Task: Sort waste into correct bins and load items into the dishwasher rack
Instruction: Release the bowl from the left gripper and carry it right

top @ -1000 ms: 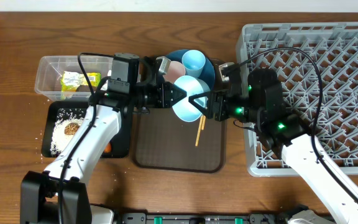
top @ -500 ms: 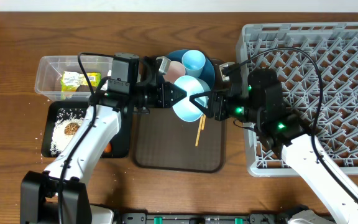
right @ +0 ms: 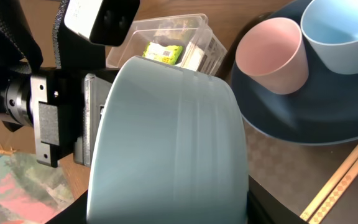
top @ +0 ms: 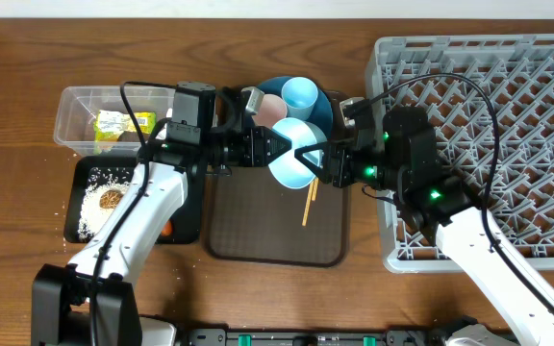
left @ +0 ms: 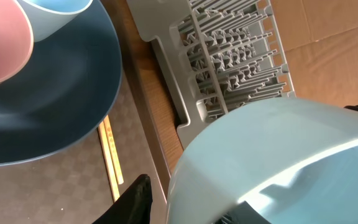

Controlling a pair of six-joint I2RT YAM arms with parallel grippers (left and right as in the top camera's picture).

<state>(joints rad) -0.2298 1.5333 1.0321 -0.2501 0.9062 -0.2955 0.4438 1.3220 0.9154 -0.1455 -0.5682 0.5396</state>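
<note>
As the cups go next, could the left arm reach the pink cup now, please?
Probably yes: the pink cup stands on the blue plate beside the left gripper, though the light blue bowl crowds it.

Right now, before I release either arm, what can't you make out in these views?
Grip on the bowl: overhead, left gripper and right gripper both meet it, contact too small to judge; it crowds both wrist views, hiding the jaws.
Chopsticks: upper ends run under the bowl overhead.
Black tray: right part under the left arm overhead.
</note>
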